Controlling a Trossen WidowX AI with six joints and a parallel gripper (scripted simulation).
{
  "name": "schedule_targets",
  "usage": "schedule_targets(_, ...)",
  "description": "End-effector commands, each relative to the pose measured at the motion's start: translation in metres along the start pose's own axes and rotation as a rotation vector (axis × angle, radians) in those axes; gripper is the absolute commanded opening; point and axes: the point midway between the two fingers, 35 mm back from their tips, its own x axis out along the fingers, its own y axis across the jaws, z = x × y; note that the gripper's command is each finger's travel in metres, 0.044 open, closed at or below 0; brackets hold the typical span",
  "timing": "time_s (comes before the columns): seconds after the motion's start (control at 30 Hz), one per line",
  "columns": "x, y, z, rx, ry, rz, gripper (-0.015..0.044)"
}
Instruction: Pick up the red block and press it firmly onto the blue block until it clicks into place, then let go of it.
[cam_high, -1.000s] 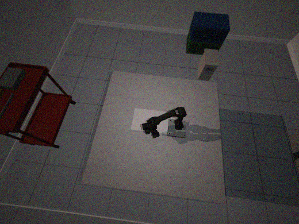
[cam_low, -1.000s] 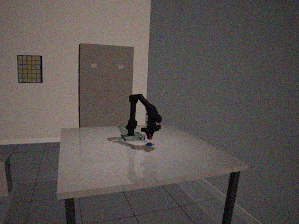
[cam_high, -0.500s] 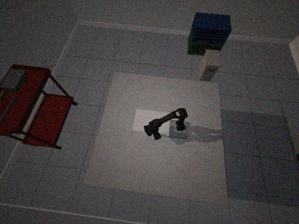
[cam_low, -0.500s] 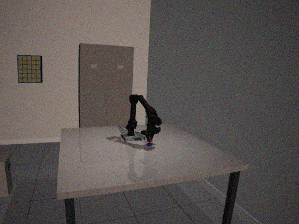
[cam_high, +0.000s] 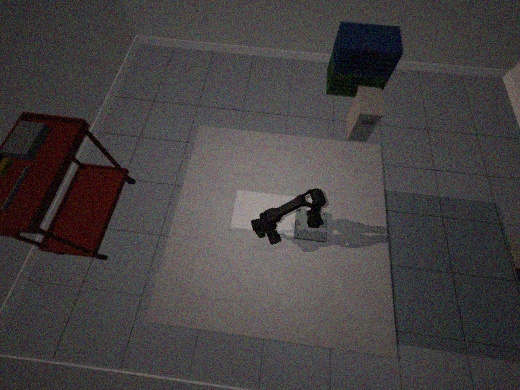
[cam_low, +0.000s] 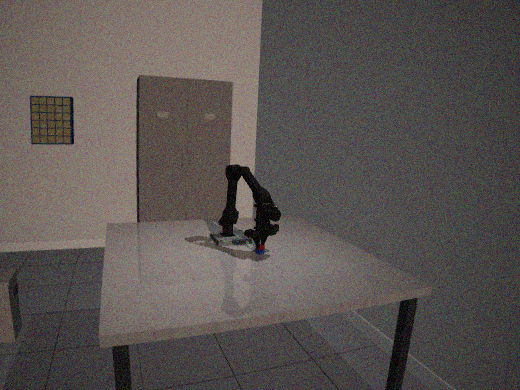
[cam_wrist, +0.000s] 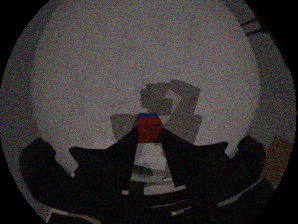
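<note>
The red block (cam_low: 261, 247) (cam_wrist: 149, 131) is between the fingers of my gripper (cam_low: 260, 245) (cam_wrist: 148, 129), which is shut on it and points down at the table. The blue block (cam_low: 260, 252) (cam_wrist: 148, 115) is on the table directly below the red block in the exterior view. In the wrist view only a thin blue strip shows past the red block's far edge. No gap shows between the blocks, but I cannot tell whether they are joined. In the top view the arm hides both blocks.
The arm's base stands on a grey plate (cam_high: 320, 235) on the pale table (cam_high: 280, 300) (cam_low: 175, 295). A lighter rectangle (cam_high: 242, 210) lies under the arm. Off the table are a red cart (cam_high: 87, 210) and a blue cabinet (cam_high: 367, 50).
</note>
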Motion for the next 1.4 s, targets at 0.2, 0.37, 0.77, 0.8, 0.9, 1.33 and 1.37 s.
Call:
schedule_targets(0.2, 0.004, 0.0005, -0.0004, 0.003, -0.001, 0.005, 0.0)
schedule_targets(0.37, 0.004, 0.0005, -0.0003, 0.003, -0.001, 0.005, 0.0)
schedule_targets(0.77, 0.0051, -0.0001, -0.0005, 0.002, -0.001, 0.001, 0.0)
schedule_targets(0.8, 0.0051, -0.0001, -0.0005, 0.002, -0.001, 0.001, 0.0)
schedule_targets(0.9, 0.0051, -0.0001, -0.0005, 0.002, -0.001, 0.001, 0.0053)
schedule_targets(1.33, 0.0051, -0.0001, -0.0005, 0.002, -0.001, 0.001, 0.022)
schedule_targets(1.37, 0.0051, -0.0001, -0.0005, 0.002, -0.001, 0.001, 0.022)
